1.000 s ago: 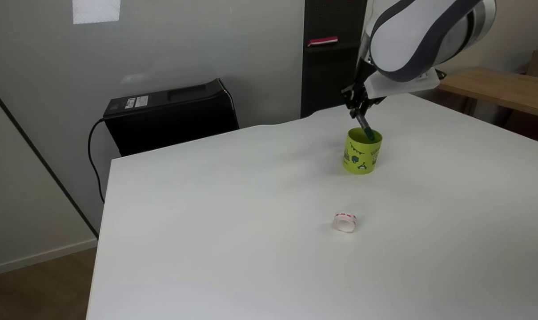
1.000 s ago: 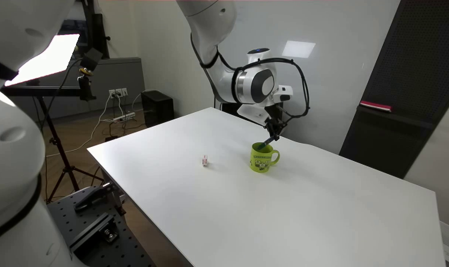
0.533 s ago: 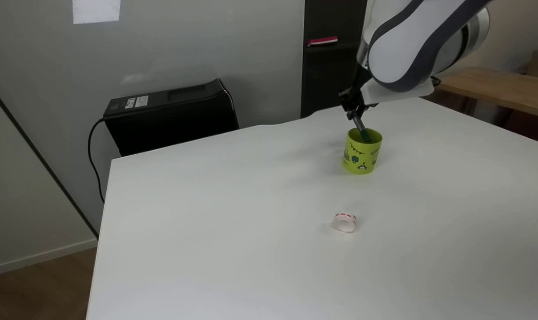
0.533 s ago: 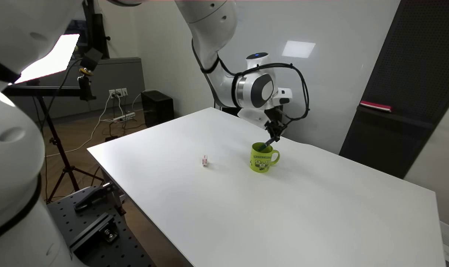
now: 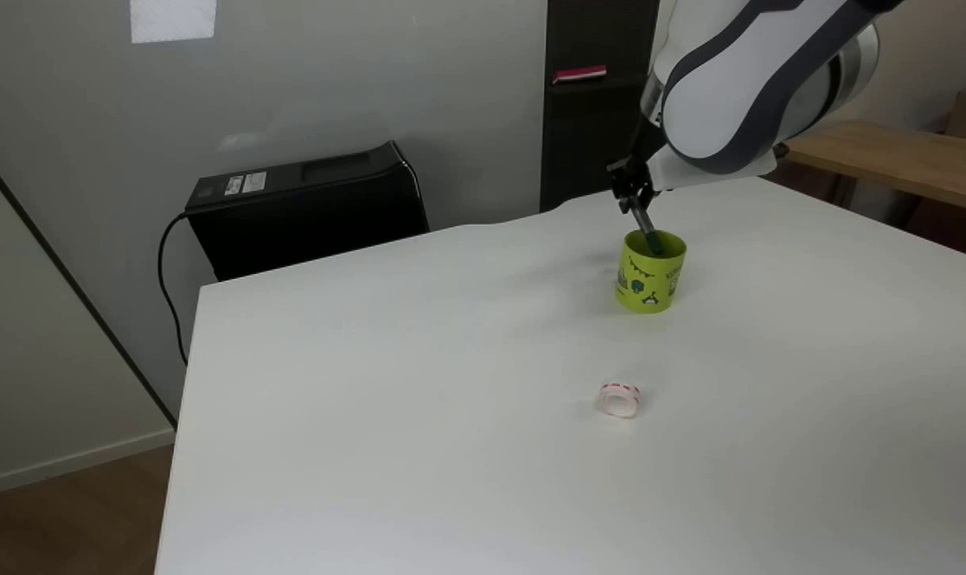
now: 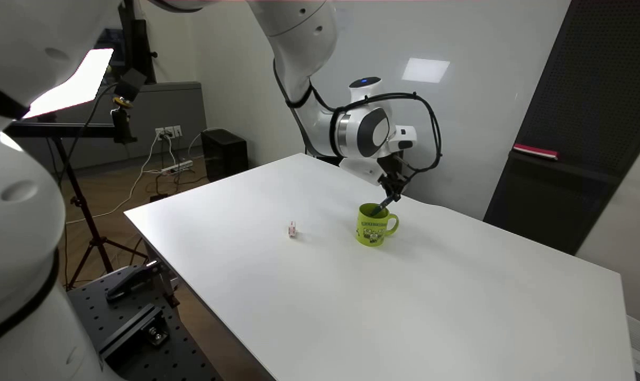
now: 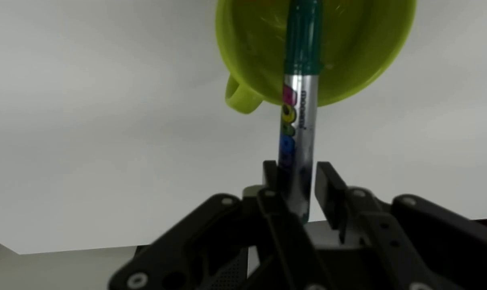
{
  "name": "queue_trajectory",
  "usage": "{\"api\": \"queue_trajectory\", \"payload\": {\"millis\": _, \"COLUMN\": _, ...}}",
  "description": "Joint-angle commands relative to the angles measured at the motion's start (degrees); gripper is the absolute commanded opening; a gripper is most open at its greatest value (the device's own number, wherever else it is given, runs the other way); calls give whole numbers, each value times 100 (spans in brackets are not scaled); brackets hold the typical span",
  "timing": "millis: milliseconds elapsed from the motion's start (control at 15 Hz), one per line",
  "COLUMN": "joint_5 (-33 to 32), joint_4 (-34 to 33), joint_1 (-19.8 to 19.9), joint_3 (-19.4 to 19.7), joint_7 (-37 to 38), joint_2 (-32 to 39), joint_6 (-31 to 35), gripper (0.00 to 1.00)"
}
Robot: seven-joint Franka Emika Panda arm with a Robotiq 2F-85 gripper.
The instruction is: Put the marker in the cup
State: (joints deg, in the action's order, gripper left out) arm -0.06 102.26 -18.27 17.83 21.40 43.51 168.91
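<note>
In an exterior view, the robot's white lower links (image 6: 18, 238) fill the near left, while its arm (image 6: 296, 37) slopes down from the top edge toward the far side. The wrist (image 6: 366, 131) is bent, its white casing marked by a silver band and dark grey panels. Beneath it hangs the black tool (image 7: 296, 173), pointing downward at a slight tilt in both exterior views. In the wrist view the two fingers (image 7: 332, 191) stand narrowly parted, tips nearly level.
</note>
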Motion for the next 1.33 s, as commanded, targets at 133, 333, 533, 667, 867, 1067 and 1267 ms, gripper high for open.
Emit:
{"api": "queue_trajectory", "payload": {"millis": 133, "joint_5": -26, "joint_4": 6, "joint_1": -93, "joint_3": 104, "joint_7": 187, "joint_2": -7, "joint_6": 32, "gripper": 74}}
{"api": "queue_trajectory", "payload": {"millis": 333, "joint_5": -22, "joint_4": -20, "joint_1": -99, "joint_3": 112, "joint_7": 201, "joint_2": 4, "joint_6": 0, "gripper": 94}}
{"api": "queue_trajectory", "payload": {"millis": 533, "joint_5": -23, "joint_4": -19, "joint_1": -114, "joint_3": 118, "joint_7": 205, "joint_2": -6, "joint_6": -53, "gripper": 100}}
{"api": "queue_trajectory", "payload": {"millis": 667, "joint_5": -16, "joint_4": 48, "joint_1": -104, "joint_3": 60, "joint_7": 171, "joint_2": -72, "joint_6": -82, "gripper": 100}}
{"api": "queue_trajectory", "payload": {"millis": 867, "joint_5": -30, "joint_4": 76, "joint_1": -169, "joint_3": 75, "joint_7": 190, "joint_2": -103, "joint_6": -107, "gripper": 100}}
{"api": "queue_trajectory", "payload": {"millis": 1067, "joint_5": -38, "joint_4": 109, "joint_1": -205, "joint_3": 68, "joint_7": 171, "joint_2": -151, "joint_6": -132, "gripper": 100}}
{"api": "queue_trajectory", "payload": {"millis": 1267, "joint_5": -33, "joint_4": 170, "joint_1": 67, "joint_3": -326, "joint_7": -202, "joint_2": -345, "joint_6": -651, "gripper": 100}}
